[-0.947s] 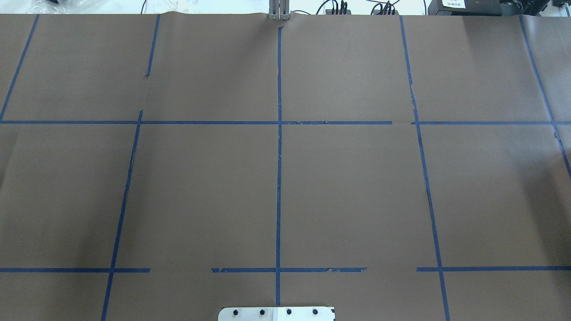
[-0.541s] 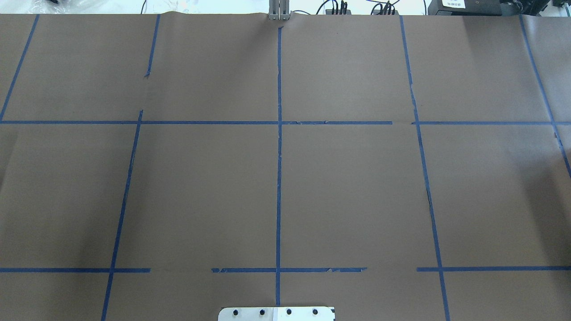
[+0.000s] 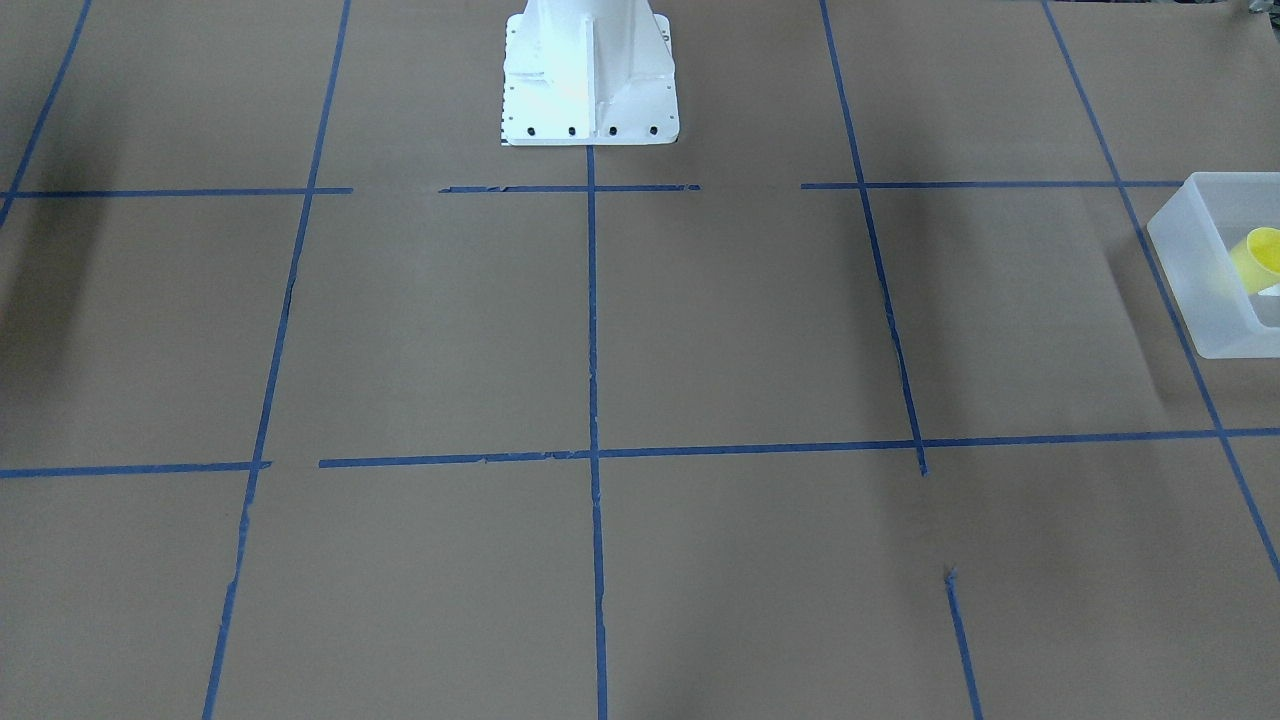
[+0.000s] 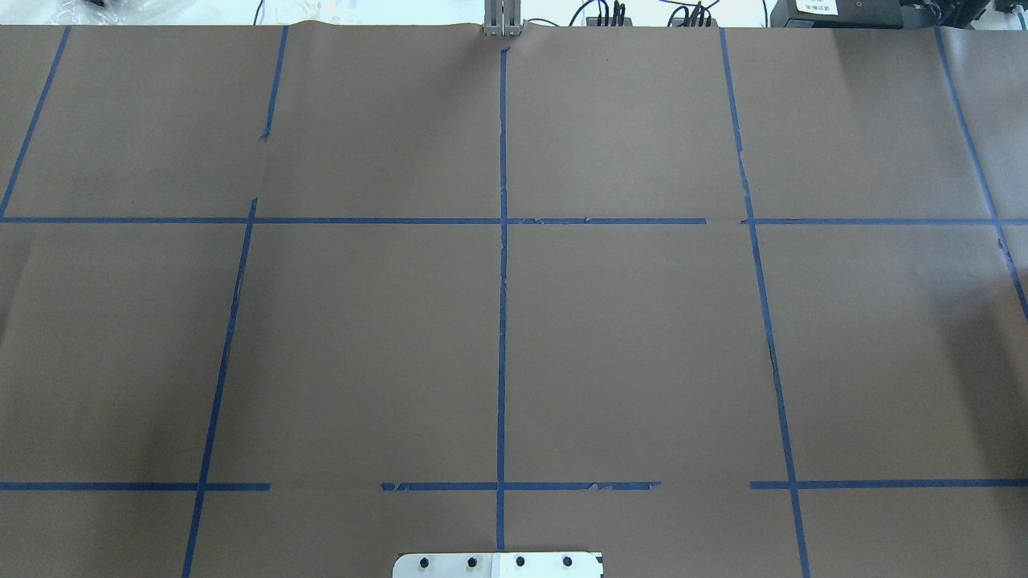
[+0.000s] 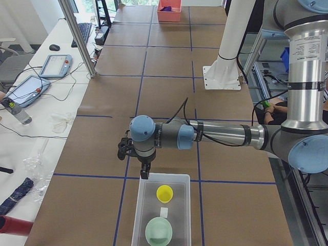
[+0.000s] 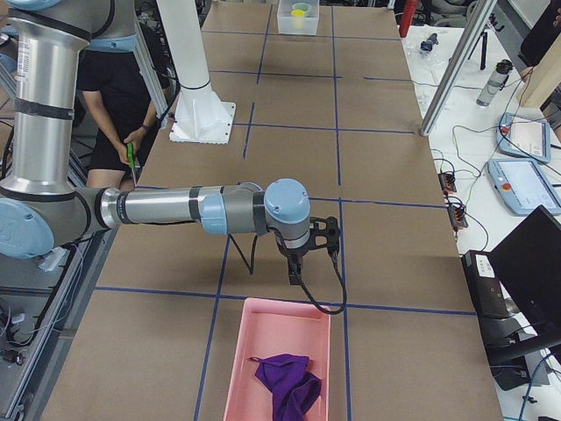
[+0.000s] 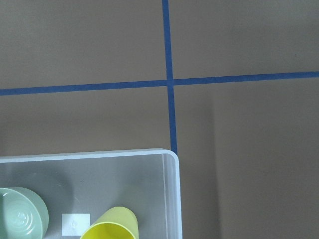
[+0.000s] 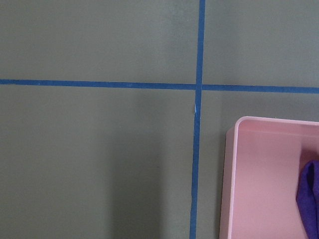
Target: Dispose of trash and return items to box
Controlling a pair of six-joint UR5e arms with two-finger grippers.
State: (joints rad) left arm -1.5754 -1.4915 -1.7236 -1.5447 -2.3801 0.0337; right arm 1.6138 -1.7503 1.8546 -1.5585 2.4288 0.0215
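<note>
The frosted white box (image 5: 139, 207) stands at the table's left end. In it lie the yellow cup (image 5: 164, 193) and a pale green bowl (image 5: 158, 231). My left gripper (image 5: 145, 172) hangs just beyond the box's far rim; I cannot tell whether it is open or shut. The left wrist view shows the box's corner (image 7: 172, 184), the cup (image 7: 113, 226) standing upright and the bowl (image 7: 20, 215). The front view shows the box (image 3: 1190, 270) and the cup (image 3: 1260, 255) at the right edge. My right gripper (image 6: 294, 274) hangs near a pink bin (image 6: 272, 333); I cannot tell its state.
The pink bin holds a purple cloth (image 6: 287, 379), which also shows in the right wrist view (image 8: 309, 195) in the bin (image 8: 264, 169). The white robot base (image 3: 588, 75) stands at the table's back middle. Blue tape lines grid the brown table cover (image 4: 626, 337).
</note>
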